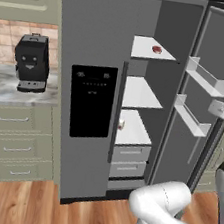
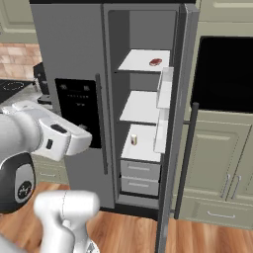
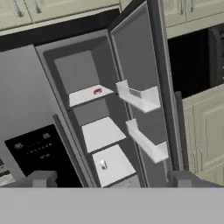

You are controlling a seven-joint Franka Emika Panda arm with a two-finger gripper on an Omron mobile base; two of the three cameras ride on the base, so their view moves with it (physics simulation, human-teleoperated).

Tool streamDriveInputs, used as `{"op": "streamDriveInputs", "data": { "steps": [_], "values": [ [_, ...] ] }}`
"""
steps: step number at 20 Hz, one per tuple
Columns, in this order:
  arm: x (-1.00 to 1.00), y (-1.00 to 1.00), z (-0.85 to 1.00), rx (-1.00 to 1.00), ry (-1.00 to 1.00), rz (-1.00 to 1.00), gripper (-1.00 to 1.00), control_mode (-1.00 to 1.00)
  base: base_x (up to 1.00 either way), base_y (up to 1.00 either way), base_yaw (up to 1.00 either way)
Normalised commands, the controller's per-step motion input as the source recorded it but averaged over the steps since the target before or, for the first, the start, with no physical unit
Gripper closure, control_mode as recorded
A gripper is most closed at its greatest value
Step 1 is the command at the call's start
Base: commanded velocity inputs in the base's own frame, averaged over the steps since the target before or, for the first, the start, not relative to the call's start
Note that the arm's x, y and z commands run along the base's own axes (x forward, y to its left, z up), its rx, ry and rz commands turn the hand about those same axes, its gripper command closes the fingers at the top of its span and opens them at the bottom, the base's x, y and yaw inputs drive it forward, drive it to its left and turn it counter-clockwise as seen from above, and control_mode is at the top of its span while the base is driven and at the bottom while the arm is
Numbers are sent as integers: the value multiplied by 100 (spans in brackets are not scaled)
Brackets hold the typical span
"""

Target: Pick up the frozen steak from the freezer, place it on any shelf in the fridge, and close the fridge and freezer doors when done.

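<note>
The frozen steak (image 1: 156, 49) (image 2: 155, 62) (image 3: 97, 91) is a small dark-red slab lying on the top white shelf (image 1: 143, 47) (image 2: 138, 60) (image 3: 83, 95) of the open fridge compartment. The fridge door (image 1: 219, 48) (image 3: 135, 52), with pale inner bins, stands swung wide to the right. The freezer door (image 1: 95, 31) (image 2: 69, 44) (image 3: 26, 96), with the black dispenser panel, is shut, so the freezer inside is hidden. My gripper (image 3: 113, 181) is open and empty. It hangs well back from the appliance and faces the open shelves.
A small white-and-red item (image 1: 121, 124) (image 2: 133, 140) (image 3: 103, 165) stands on the third shelf, above two grey drawers (image 1: 130, 159). A black coffee machine (image 1: 31, 62) sits on the counter to the left. Pale cabinets (image 2: 222, 158) and a black oven (image 2: 222, 74) lie behind the open door.
</note>
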Motion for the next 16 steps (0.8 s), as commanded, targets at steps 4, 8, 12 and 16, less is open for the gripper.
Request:
{"op": "streamDriveInputs", "data": {
  "steps": [4,8,12,16],
  "values": [
    [-97,-100,9,7,13,40,-100,-100,0,0,0],
    [-44,-100,0,12,19,42,-100,-100,0,0,0],
    [6,-100,-6,16,15,37,-100,-100,0,0,0],
    [59,-78,-20,16,5,32,-100,-100,0,0,0]
  ]
}}
